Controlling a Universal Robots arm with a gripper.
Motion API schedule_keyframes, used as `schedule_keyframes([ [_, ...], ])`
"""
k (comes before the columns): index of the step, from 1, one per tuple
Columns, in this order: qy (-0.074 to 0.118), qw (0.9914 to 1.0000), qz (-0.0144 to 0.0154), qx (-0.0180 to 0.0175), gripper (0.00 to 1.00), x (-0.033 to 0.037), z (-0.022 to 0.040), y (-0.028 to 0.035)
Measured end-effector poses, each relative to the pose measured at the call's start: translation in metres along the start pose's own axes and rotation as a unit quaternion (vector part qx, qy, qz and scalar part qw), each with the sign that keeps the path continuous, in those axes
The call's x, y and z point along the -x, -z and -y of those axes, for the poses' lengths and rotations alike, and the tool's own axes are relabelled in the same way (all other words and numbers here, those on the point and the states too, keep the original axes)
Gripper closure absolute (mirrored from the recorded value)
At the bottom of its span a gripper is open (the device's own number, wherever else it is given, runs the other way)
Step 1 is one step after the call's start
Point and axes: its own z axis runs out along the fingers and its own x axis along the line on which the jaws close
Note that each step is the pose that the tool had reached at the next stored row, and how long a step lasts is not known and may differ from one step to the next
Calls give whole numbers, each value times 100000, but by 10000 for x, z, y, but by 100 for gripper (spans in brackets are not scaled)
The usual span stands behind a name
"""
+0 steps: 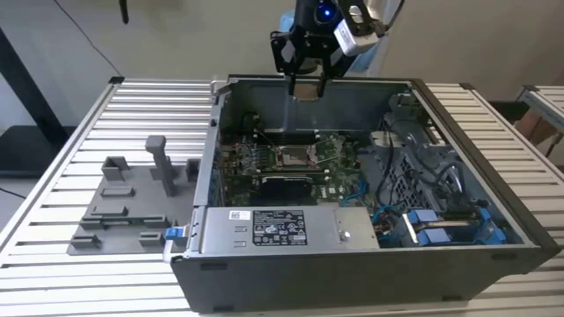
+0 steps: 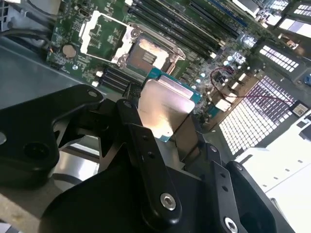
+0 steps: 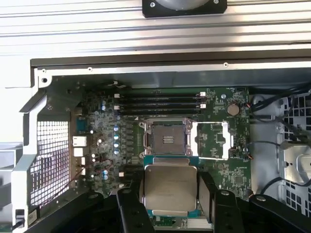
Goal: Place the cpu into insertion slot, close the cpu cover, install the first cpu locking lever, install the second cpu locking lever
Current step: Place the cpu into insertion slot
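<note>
The black two-fingered hand point(image 3: 170, 194) is closed on the cpu point(image 3: 170, 182), a small flat square chip with a silver-grey metal top and a teal edge. It pinches the chip by two opposite sides, with the metal top facing the wrist cameras. Hand and chip hang in the air over the far part of the big open dark-grey computer case point(image 1: 352, 277), touching nothing else. Below the held chip and a little ahead of it lies the square insertion slot point(image 3: 165, 141) on the green motherboard point(image 3: 107, 136), bare, with its contact field showing. Just beside the slot, the cpu cover point(image 3: 210, 141), a thin silver metal frame with a cut-out middle, lies swung open, so nothing bars the way down. To do this step well, I judge, the chip's edges should be squared to the slot's edges before it goes down. The chip should then be kept level, lowered straight and slowly, and let go only once it sits flat inside the slot walls, without pressing on the contacts. Far from the hand, outside the case, a grey moulded fixture plate point(image 1: 115, 218) rests on the white slatted bench point(image 1: 79, 287).
</note>
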Motion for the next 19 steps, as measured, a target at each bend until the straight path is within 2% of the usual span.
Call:
schedule_keyframes([
  [4, 2091, 99978, -180, -80, 45, 1, 1, -5],
  [14, 2975, 99955, -266, -116, 45, 1, 0, -5],
  [19, 6486, 99787, -575, -265, 45, 1, 0, -5],
])
